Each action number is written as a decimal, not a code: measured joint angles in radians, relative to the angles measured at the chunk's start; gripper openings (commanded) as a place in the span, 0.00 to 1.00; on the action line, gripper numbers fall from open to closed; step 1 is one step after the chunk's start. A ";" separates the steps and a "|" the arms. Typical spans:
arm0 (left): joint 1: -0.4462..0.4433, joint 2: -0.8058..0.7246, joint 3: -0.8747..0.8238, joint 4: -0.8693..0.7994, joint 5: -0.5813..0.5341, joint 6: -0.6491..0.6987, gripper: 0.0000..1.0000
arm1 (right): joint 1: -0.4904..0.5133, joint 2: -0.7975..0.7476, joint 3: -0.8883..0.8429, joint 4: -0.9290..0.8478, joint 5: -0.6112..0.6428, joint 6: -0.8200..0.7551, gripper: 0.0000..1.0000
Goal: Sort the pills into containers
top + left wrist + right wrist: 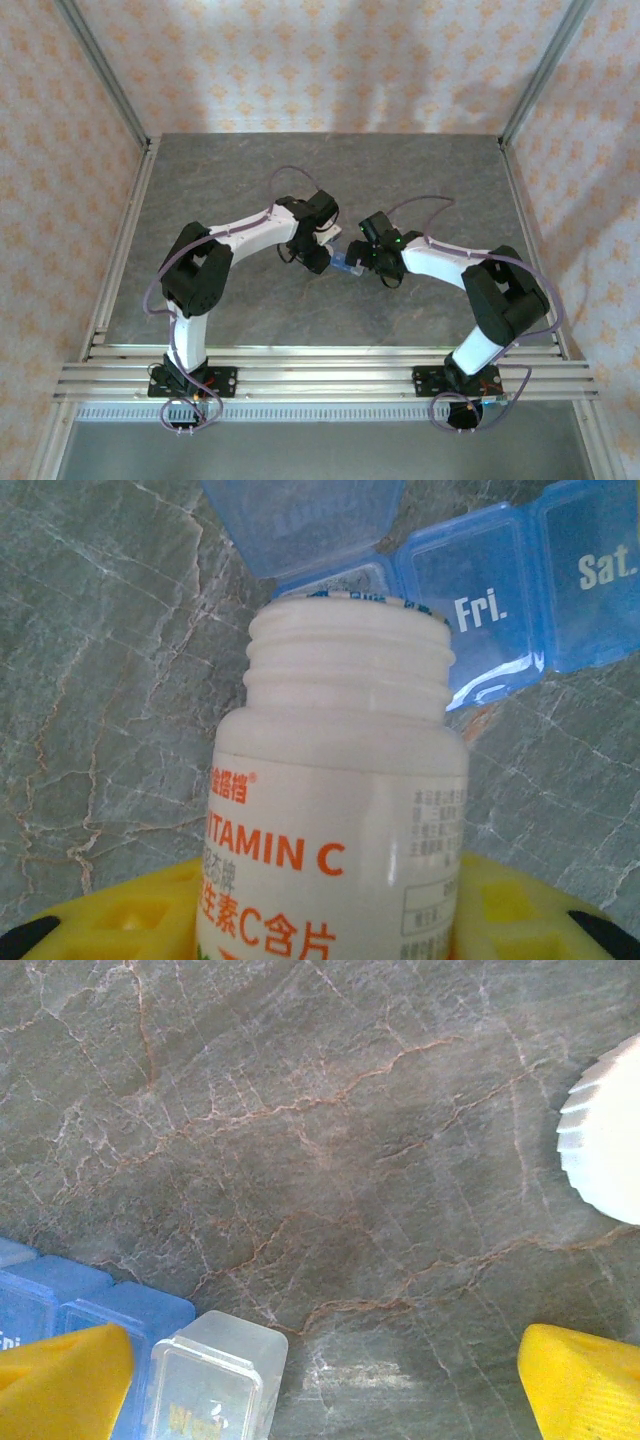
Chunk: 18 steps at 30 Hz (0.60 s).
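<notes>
You're at the pouring step: left gripper (330, 925) clamps the uncapped vitamin C bottle (345, 770), aimed at the blue pill box (490, 610), right gripper (325, 1385) spread empty, so tip gently next.

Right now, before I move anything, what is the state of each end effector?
Left end effector: closed on the uncapped vitamin C bottle.
Right end effector: open, fingers wide apart.

Pill box (470, 600) partly behind bottle (350, 780)
</notes>
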 measured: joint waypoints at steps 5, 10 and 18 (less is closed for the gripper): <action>-0.004 0.011 0.021 -0.026 -0.005 0.000 0.00 | 0.000 0.000 0.000 0.002 0.000 0.000 0.99; -0.006 0.017 0.031 -0.040 -0.014 0.000 0.00 | 0.000 0.000 0.000 0.002 0.000 0.000 0.99; -0.015 0.031 0.059 -0.077 -0.028 0.000 0.00 | 0.000 0.000 0.000 0.002 0.000 0.001 0.99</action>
